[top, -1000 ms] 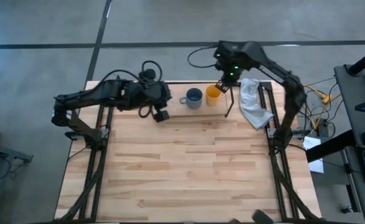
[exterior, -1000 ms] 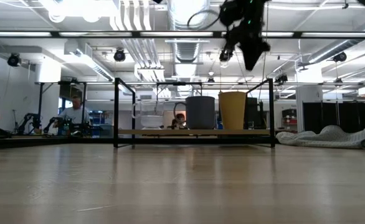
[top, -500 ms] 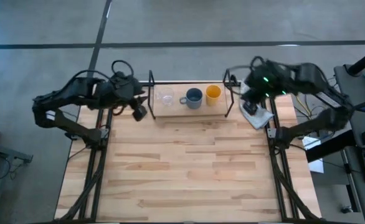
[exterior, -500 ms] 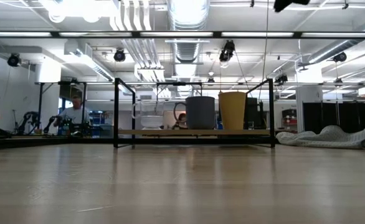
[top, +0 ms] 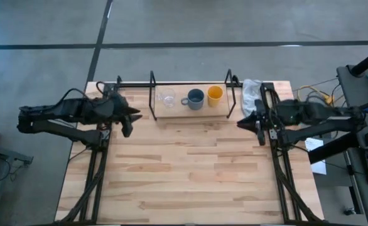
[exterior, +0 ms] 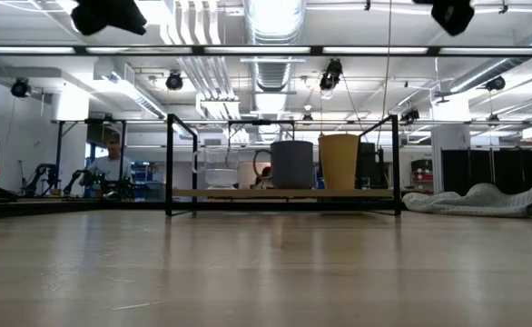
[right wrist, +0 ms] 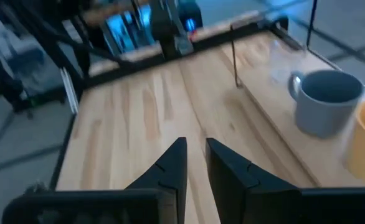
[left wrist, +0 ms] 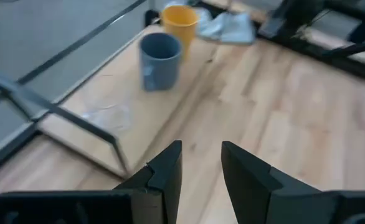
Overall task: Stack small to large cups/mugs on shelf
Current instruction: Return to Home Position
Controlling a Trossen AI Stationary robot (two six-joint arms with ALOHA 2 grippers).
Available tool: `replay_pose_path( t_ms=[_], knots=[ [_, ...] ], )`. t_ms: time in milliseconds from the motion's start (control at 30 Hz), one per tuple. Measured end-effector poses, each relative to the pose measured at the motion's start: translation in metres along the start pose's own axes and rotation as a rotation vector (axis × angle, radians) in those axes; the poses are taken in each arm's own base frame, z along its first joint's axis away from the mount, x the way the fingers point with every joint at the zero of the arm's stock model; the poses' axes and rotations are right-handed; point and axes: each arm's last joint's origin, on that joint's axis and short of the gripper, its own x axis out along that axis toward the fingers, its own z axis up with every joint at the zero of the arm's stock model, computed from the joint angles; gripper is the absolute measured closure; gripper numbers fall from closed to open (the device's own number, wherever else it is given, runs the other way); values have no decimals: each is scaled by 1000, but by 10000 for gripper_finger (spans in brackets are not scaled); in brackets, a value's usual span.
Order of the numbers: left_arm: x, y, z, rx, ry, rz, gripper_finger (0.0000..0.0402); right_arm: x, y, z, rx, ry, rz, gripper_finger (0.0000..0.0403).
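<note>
On the shelf (top: 190, 108) at the table's far edge, a clear glass cup (top: 166, 98), a grey-blue mug (top: 195, 98) and a yellow cup (top: 215, 94) stand upright in a row on their bases, left to right. The low view shows the glass cup (exterior: 221, 168), mug (exterior: 291, 163) and yellow cup (exterior: 339, 161) on the board (exterior: 284, 193). My left gripper (top: 134, 115) hovers left of the shelf, open (left wrist: 201, 162), holding nothing. My right gripper (top: 239, 123) hovers at the shelf's right end, open by a narrow gap (right wrist: 196, 155), also holding nothing.
A crumpled white cloth (top: 252, 93) lies at the table's far right corner, beside the shelf's right wire upright (top: 231, 94). The wooden tabletop (top: 190, 169) stretches bare toward the near edge. A person (exterior: 112, 163) shows in the room beyond the table.
My right gripper has left the spot over the yellow cup, risen, and swung back toward the table's right edge and somewhat nearer. My left gripper has drawn back from the shelf's left end toward the table's left edge. All three vessels have stayed in place on the shelf.
</note>
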Motion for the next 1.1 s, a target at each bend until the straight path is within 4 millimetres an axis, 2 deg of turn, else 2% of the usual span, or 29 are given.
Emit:
replay_pose_path(
  t_ms=[233,433,733,900,1100],
  knots=[
    [17,11,-47,-76,-179,-163,304,26,-15,-54,5,-210,71,349],
    [16,21,-72,-147,-309,-270,304,31,-28,-92,119,-272,106,349],
    [-10,42,-96,-183,-488,-347,304,26,-40,-124,155,-369,149,349],
    [-17,50,-108,-209,-558,-377,304,23,-44,-135,159,-416,160,349],
    [-13,51,-114,-202,-553,-374,304,18,-48,-143,140,-495,165,349]
  ],
)
